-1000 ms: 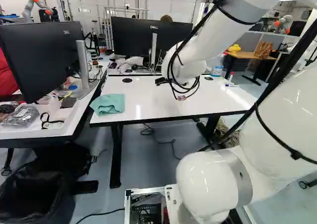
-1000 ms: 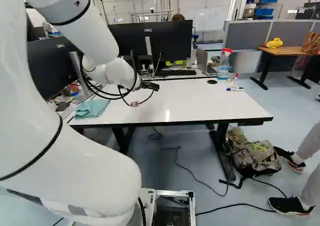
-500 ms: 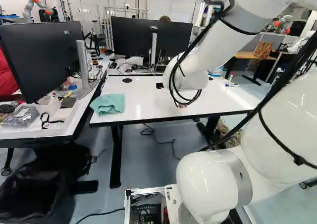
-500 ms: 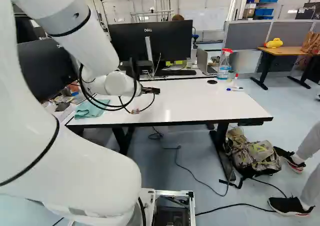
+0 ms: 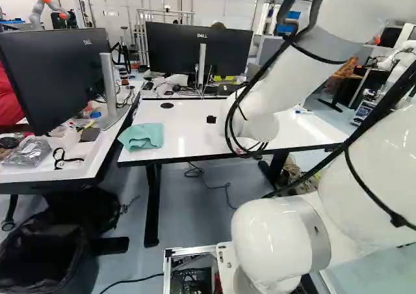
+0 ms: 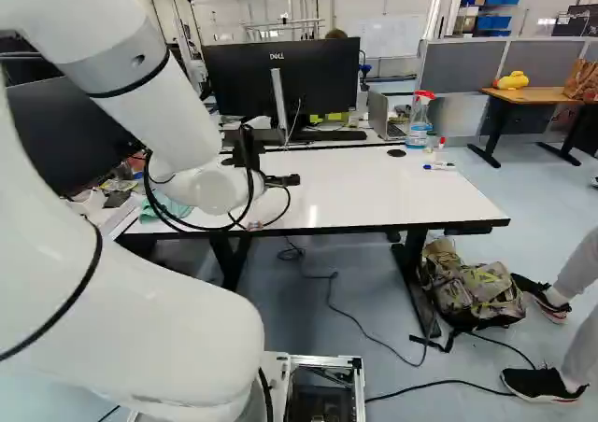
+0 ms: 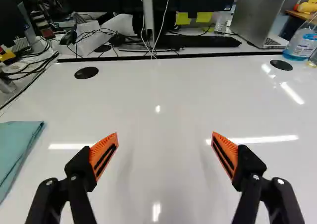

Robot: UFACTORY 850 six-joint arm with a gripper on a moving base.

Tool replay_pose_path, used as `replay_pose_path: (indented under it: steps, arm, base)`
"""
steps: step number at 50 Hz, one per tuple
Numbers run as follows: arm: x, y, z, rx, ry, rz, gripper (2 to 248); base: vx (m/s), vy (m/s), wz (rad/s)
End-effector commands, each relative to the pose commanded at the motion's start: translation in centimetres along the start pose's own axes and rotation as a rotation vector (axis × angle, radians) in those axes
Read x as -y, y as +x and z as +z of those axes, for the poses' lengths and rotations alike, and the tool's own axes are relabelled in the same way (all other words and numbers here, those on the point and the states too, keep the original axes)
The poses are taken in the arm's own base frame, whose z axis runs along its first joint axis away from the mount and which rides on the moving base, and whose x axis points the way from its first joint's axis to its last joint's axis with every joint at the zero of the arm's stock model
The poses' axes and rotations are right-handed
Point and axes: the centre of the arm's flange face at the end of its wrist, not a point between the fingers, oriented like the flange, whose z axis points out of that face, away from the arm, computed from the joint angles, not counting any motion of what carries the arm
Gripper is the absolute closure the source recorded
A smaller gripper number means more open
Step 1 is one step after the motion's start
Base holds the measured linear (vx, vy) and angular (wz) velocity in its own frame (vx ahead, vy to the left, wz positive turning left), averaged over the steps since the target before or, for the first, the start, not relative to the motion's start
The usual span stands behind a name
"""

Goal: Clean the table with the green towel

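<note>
Over the white table (image 6: 374,193), my gripper (image 6: 282,179) appears in the right base view as a small black shape beyond the arm's white wrist. In the wrist view the gripper (image 7: 165,154) is wide open, orange pads apart, only bare tabletop between and beneath them. The green towel (image 5: 142,136) lies folded near the table's front left corner in the left base view. The towel (image 7: 17,147) also shows beside the gripper in the wrist view, off one finger and untouched. In the right base view the arm's cables and wrist partly cover it.
Monitors, a laptop (image 7: 257,17) and cables line the table's far side. A spray bottle (image 6: 419,121) and markers (image 6: 439,166) stand or lie at its far right. A side desk with clutter (image 5: 29,152) adjoins the left. Another robot (image 5: 49,6) stands far back.
The arm's wrist has drawn back toward the base and lower, shifting right in the left base view. The gripper came with it, still open. Towel and table have not moved.
</note>
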Motion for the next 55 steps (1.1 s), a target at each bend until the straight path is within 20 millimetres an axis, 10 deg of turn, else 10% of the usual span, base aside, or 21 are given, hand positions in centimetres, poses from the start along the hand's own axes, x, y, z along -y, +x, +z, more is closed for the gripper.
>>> replay_pose_path:
  steps: [55]
  arm:
    - [-0.3, -4.8, -3.0, -0.123, -0.002, -0.005, 3]
  base:
    - [0.0, 0.0, 0.0]
